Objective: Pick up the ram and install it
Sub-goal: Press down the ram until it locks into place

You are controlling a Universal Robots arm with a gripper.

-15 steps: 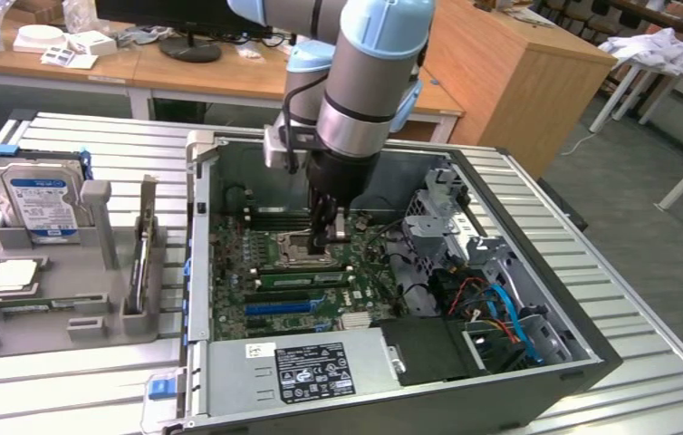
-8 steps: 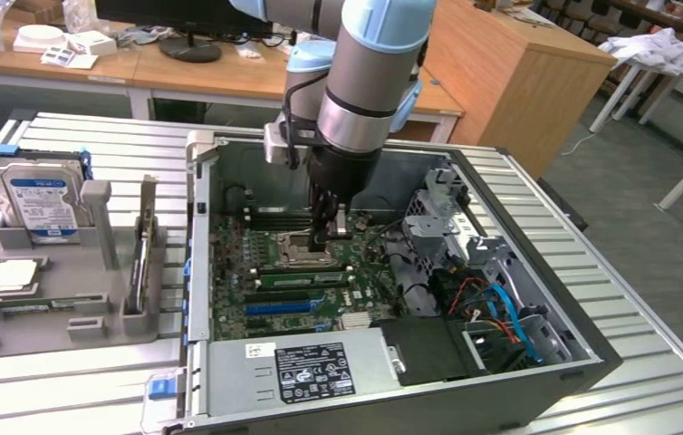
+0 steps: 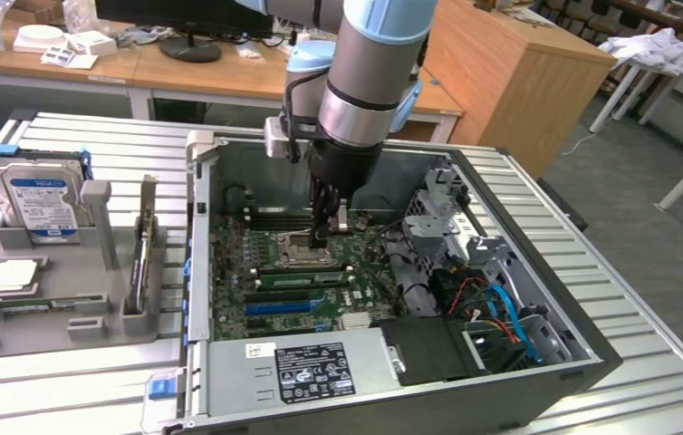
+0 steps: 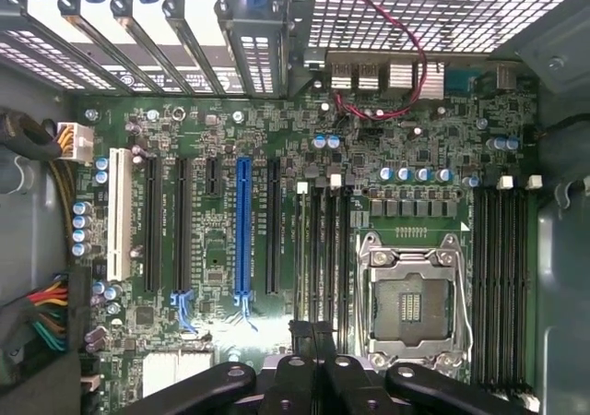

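The arm reaches down into an open computer case (image 3: 583,353) that lies on its side on a slatted metal desk (image 3: 100,145). Its gripper (image 3: 331,227) hangs low over the motherboard (image 3: 257,308), close to the empty processor socket (image 3: 299,245). The jaws are closed tight together. Nothing can be made out between them in the exterior view, and in the wrist view the gripper (image 4: 315,341) shows as dark fingers pressed side by side above the near ends of the memory slots.

The ram (image 3: 299,279) appears as a long green stick lying along the memory slot furthest from the socket, between the socket and the blue expansion slot (image 3: 281,306). In the wrist view it seems to be the thin pale line (image 4: 303,249) in the slot next to the black expansion slots, just beside the gripper's tips. Whether it is pressed fully home, I cannot tell.

On the exterior view's left a grey tray (image 3: 88,317) sits on the desk outside the case – a hard drive (image 3: 37,201) with a blue-and-white label stands upright in it, and a small square processor chip (image 3: 13,276) lies flat nearer the front
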